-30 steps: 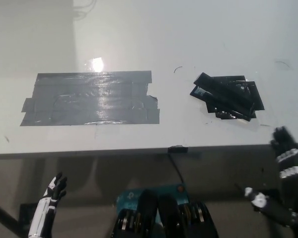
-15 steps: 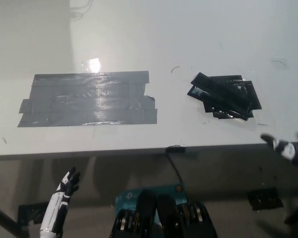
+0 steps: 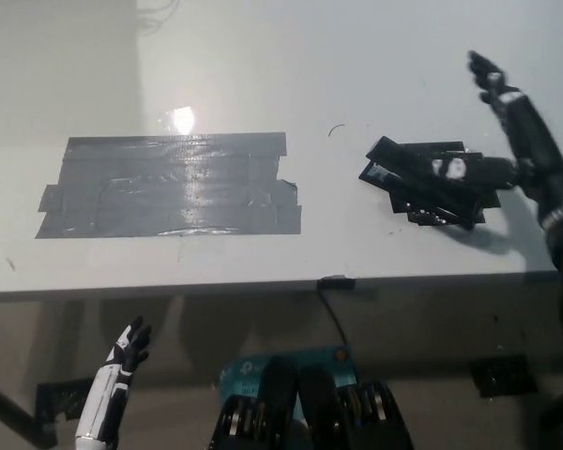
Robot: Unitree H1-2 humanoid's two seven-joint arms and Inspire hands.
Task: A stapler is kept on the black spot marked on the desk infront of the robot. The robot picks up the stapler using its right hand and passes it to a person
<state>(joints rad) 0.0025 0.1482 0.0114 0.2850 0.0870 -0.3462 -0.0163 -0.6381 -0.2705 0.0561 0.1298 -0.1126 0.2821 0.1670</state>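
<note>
Counter (image 3: 263,56) is white and glossy, with a glare spot near the top edge of a big grey tape patch (image 3: 169,185) on my left half. Black spot (image 3: 432,183) sits to the right of it, well apart, made of overlapping black strips. A small curved scratch mark (image 3: 335,130) lies between the two, nearer the spot. A black clip (image 3: 336,281) sits on the counter's front edge with a cable hanging down below it.

Stapler: I can't pick it out cleanly; it's black on black, somewhere in the spot. Only some white glints show there.

Right hand (image 3: 516,127) is over the counter, at the spot's right end, fingers (image 3: 488,73) spread and stretched up and away past the spot's far side. It grips nothing I can see. One white-tipped finger reaches left across the spot; I can't tell if it touches the surface. Nothing stands between the hand and the spot.

Left hand (image 3: 122,361) hangs below the counter edge at lower left, fingers loosely apart, empty.
</note>
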